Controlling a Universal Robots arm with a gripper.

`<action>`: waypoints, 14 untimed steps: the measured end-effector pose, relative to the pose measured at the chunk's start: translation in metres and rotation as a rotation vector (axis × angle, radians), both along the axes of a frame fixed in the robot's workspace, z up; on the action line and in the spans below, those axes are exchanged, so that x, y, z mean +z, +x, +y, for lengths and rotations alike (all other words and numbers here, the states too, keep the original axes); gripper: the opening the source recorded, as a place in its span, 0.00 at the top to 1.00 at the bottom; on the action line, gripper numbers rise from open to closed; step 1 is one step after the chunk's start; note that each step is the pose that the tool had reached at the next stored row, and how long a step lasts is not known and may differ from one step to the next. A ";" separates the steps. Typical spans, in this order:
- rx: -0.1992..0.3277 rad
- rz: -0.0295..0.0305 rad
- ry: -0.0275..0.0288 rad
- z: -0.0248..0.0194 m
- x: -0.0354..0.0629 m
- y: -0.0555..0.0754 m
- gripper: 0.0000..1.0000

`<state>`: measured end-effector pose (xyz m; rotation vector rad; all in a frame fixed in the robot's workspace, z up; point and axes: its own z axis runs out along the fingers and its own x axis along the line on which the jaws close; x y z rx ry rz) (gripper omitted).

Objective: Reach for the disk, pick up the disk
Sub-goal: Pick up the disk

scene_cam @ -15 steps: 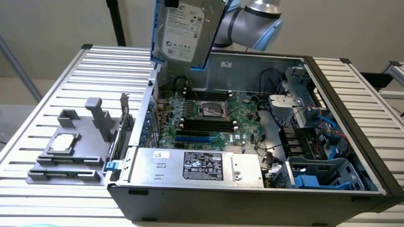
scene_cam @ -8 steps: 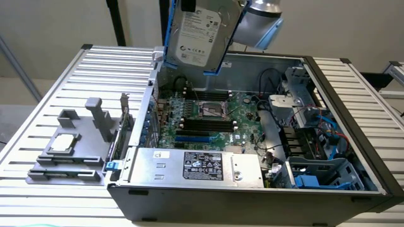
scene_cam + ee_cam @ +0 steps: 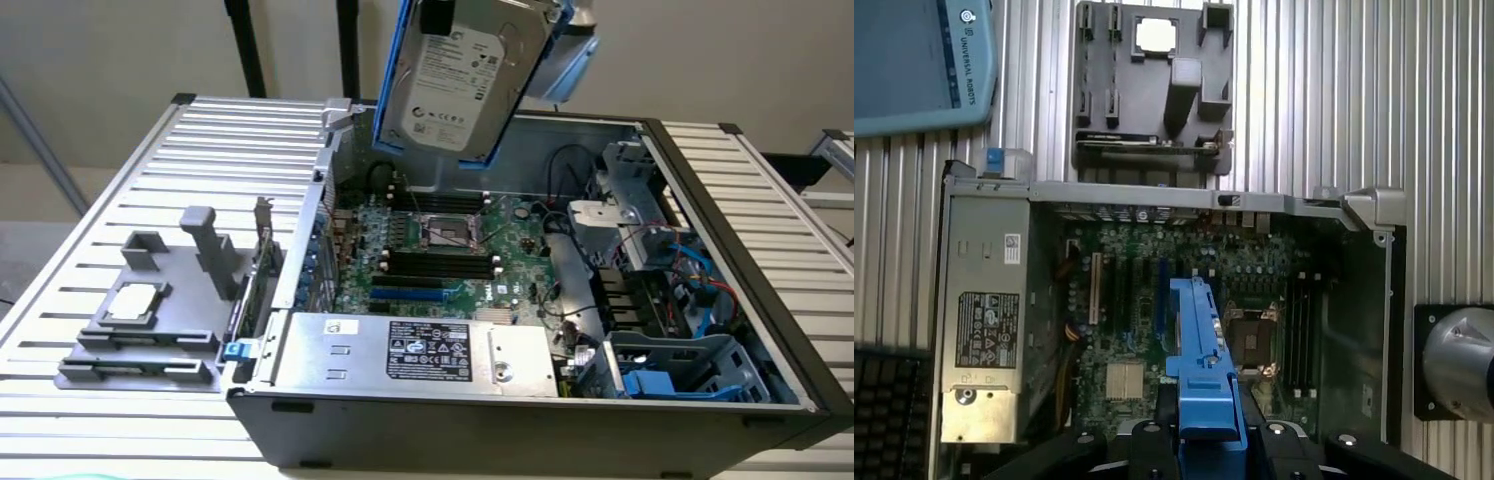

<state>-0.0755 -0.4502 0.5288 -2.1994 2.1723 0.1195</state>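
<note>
The disk (image 3: 465,75), a silver-grey hard drive with a white label and blue rails on its long sides, hangs tilted in the air above the open computer case (image 3: 534,400), near the exterior view's top. In the wrist view the disk appears edge-on as a blue rail (image 3: 1204,370) running out from between the black fingers of my gripper (image 3: 1209,438), which is shut on it. Below the disk lies the motherboard (image 3: 447,250) with its CPU socket (image 3: 1249,335).
The grey power supply box (image 3: 414,350) with a black-and-white label sits at the case's front. A grey fixture (image 3: 147,320) carrying a small square silver chip (image 3: 136,300) rests on the slatted table at the exterior view's left. A grey drive cage (image 3: 681,370) is at the case's right. A teach pendant (image 3: 914,60) lies nearby.
</note>
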 end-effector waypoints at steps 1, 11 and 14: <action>0.000 0.0000 0.0003 -0.0020 0.0000 0.004 0.67; 0.000 -0.0253 0.0022 -0.0238 -0.0001 0.031 0.67; 0.000 -0.0463 0.0026 -0.0303 -0.0004 0.036 0.67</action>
